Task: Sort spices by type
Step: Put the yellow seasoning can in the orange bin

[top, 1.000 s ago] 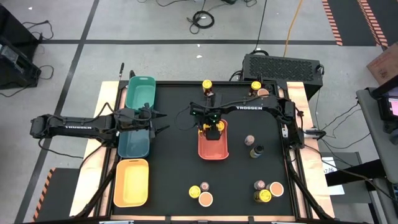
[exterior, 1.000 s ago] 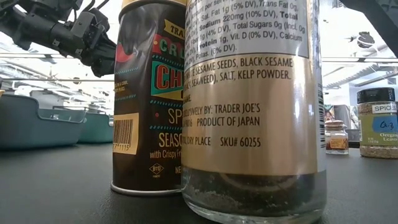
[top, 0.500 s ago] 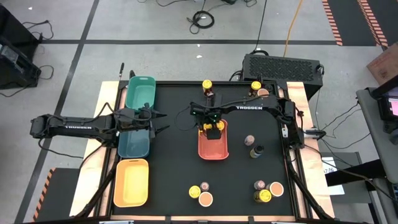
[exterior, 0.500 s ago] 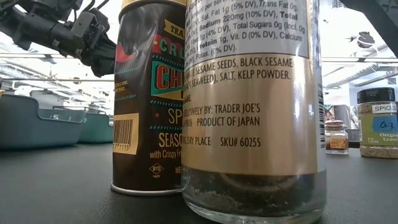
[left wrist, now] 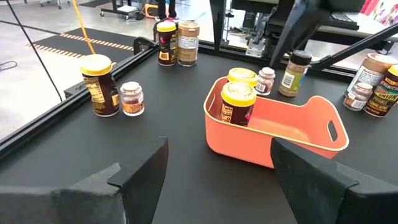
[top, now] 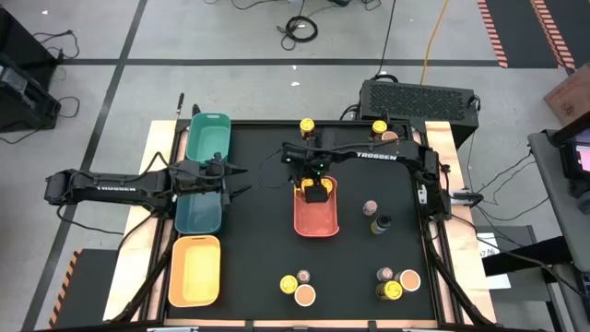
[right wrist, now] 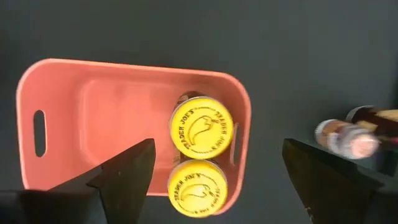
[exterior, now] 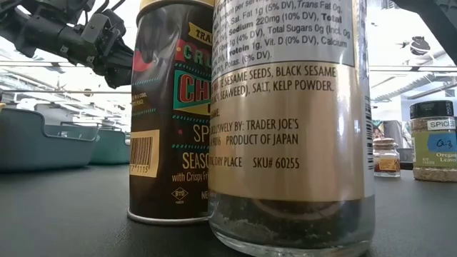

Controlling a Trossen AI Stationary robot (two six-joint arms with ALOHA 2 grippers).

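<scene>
Coral plastic tray (top: 316,219) sits mid-surface, its long axis running from the far edge toward the near one — two yellow-lidded jars (right wrist: 201,135) stand upright at its far end, touching, lids up. The right pincer (top: 312,166) hangs just above that end, fingers (right wrist: 127,171) spread wide and holding nothing. Well to the tray's left, the left pincer (top: 230,179) waits beside the teal tray (top: 197,214), also wide open and empty. Other jars stand upright around the coral tray: one yellow-lidded jar (top: 307,127) beyond its far end, a pair (top: 375,217) to its right, clusters (top: 297,287) toward the near edge. Black matte surface (top: 253,249) — framed in pale wood, on a grey concrete floor (top: 230,83) with taped lines and loose cables (top: 300,29).
</scene>
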